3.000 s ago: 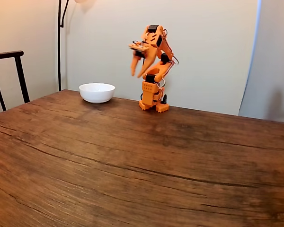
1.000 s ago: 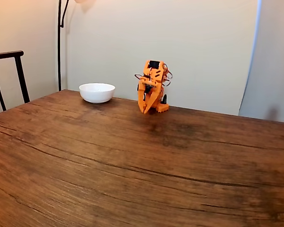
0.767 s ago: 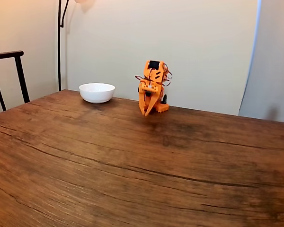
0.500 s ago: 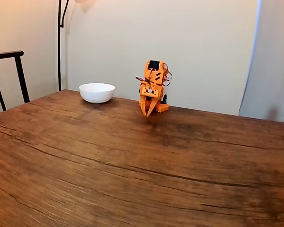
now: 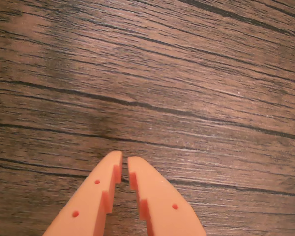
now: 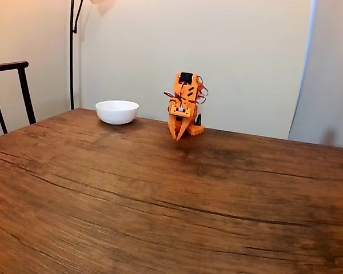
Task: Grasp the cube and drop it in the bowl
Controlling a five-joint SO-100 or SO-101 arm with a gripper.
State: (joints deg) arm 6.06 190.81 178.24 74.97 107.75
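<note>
The white bowl (image 6: pixel 117 112) stands at the far left of the wooden table, to the left of the orange arm's base. The arm is folded low over its base, and my orange gripper (image 6: pixel 179 136) points down just above the tabletop. In the wrist view the gripper (image 5: pixel 124 160) enters from the bottom edge, its two orange fingers (image 5: pixel 99 196) almost touching with only a thin slit between them and nothing held. Only bare wood grain lies under them. The cube is out of view.
A dark chair back (image 6: pixel 11 85) stands beyond the table's left edge and a lamp pole (image 6: pixel 72 51) rises behind the bowl. The wooden tabletop (image 6: pixel 171 205) stretches wide toward the camera. A wall is close behind the arm.
Three seconds ago the arm stood raised with the gripper up beside the bowl. It has since folded down over its base, and in the last half second it has barely moved.
</note>
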